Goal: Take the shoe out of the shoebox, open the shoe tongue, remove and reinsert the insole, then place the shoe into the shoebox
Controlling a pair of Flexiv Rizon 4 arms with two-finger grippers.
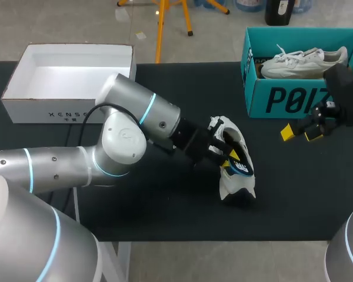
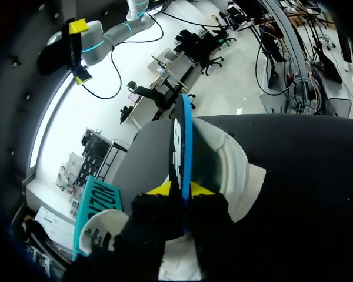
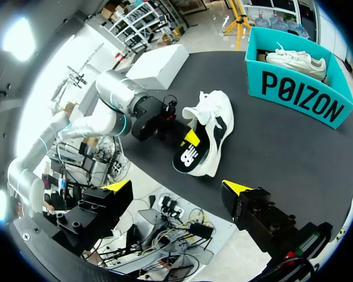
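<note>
Near the table's (image 1: 165,211) middle, the left hand (image 2: 180,189) pinches the insole (image 2: 180,138).

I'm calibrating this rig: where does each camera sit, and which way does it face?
Head view: fixed above and behind, looking down on the table; left end effector at the shoe, right end effector at right.
Left wrist view: on that wrist, looking along its fingers, shut on the insole.
Right wrist view: on that wrist, facing the shoe across the table, own fingers open.
All share the shoe.
</note>
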